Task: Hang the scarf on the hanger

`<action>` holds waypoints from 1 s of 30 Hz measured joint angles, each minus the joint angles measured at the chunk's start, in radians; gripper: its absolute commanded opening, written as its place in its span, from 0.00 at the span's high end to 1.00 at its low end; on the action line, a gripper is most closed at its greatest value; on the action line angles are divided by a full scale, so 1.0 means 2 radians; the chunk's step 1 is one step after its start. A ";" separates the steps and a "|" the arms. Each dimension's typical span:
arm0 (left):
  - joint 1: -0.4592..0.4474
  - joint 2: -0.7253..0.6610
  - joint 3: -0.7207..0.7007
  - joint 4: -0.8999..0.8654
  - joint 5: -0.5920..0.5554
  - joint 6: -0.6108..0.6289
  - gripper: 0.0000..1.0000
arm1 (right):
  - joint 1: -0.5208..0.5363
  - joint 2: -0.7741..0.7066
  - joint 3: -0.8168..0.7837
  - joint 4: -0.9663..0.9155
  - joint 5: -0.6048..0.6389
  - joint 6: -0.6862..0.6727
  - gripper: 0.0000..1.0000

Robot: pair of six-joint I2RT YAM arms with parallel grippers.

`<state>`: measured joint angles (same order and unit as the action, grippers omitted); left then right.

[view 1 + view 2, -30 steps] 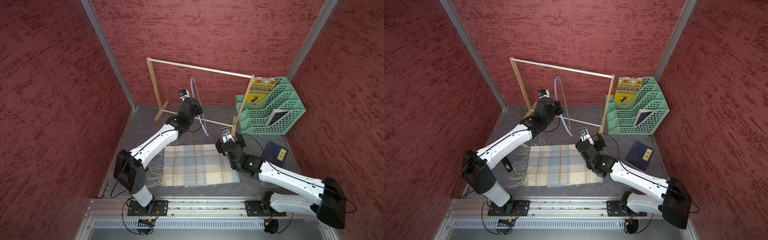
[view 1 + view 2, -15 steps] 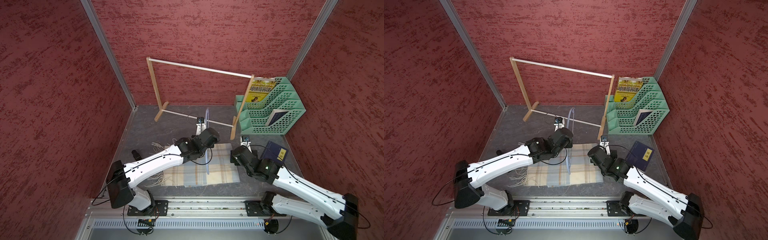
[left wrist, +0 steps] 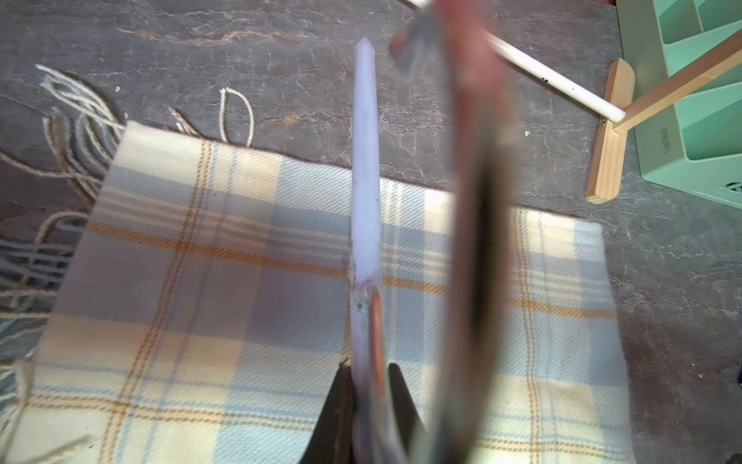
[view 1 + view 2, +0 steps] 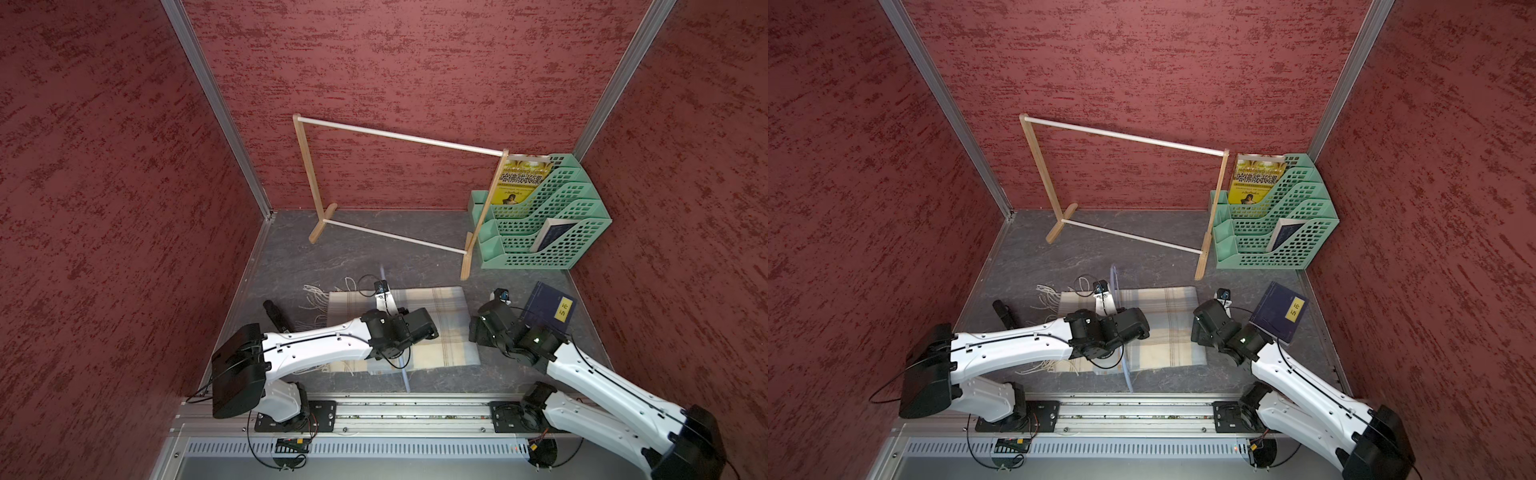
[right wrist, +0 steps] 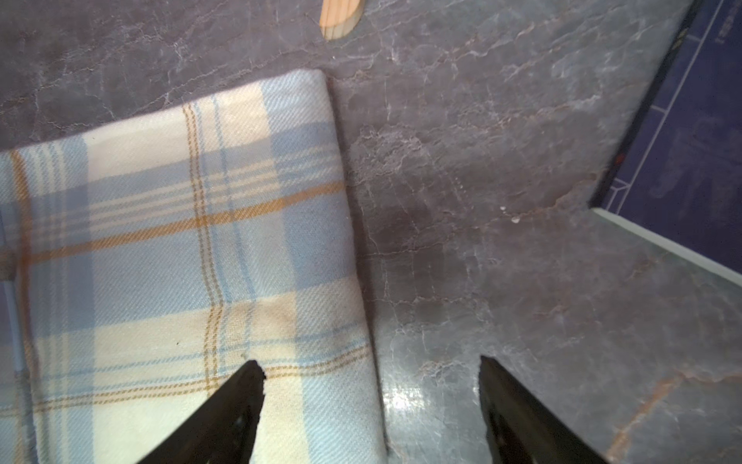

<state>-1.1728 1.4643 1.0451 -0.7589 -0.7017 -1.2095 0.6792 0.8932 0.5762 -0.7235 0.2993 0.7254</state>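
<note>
The plaid scarf (image 4: 451,328) (image 4: 1169,328) lies folded flat on the grey table, its fringe at the left end. My left gripper (image 3: 370,371) is shut on the thin pale blue hanger (image 3: 365,180). The hanger (image 4: 1128,374) stands edge-on over the scarf's middle and runs from its far side to past its near edge. Its hook is blurred close to the left wrist camera. My right gripper (image 5: 369,369) is open at the scarf's folded right edge (image 5: 345,241). One finger is over the cloth, the other over bare table.
A wooden rack with white rods (image 4: 399,137) stands at the back. A green file tray (image 4: 548,245) with books is at the back right. A dark blue book (image 4: 548,307) lies right of my right wrist. A black cylinder (image 4: 276,316) lies left of the fringe.
My left arm has brought the hanger from by the rack down and forward over the scarf. My right arm has shifted to the scarf's right edge, and its jaws have narrowed slightly.
</note>
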 measured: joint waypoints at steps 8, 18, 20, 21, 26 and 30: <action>0.000 0.011 0.008 0.091 0.005 0.065 1.00 | -0.012 0.033 -0.007 0.038 -0.014 -0.001 0.16; 0.002 0.021 0.016 0.103 0.036 0.101 1.00 | -0.030 0.068 -0.007 0.058 -0.017 -0.019 0.15; 0.002 0.024 0.016 0.099 0.038 0.101 1.00 | -0.035 0.069 -0.007 0.059 -0.017 -0.023 0.16; 0.003 0.026 0.016 0.098 0.039 0.101 1.00 | -0.037 0.069 -0.007 0.059 -0.018 -0.024 0.15; 0.006 0.027 0.014 0.097 0.041 0.097 1.00 | -0.044 0.072 -0.007 0.063 -0.019 -0.031 0.16; 0.008 0.030 0.010 0.099 0.041 0.094 1.00 | -0.047 0.084 -0.007 0.071 -0.026 -0.032 0.16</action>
<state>-1.1564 1.5238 1.0657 -0.5610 -0.6189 -1.0206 0.5846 1.0622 0.5617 -0.5819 0.2481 0.6605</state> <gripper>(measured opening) 0.132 0.843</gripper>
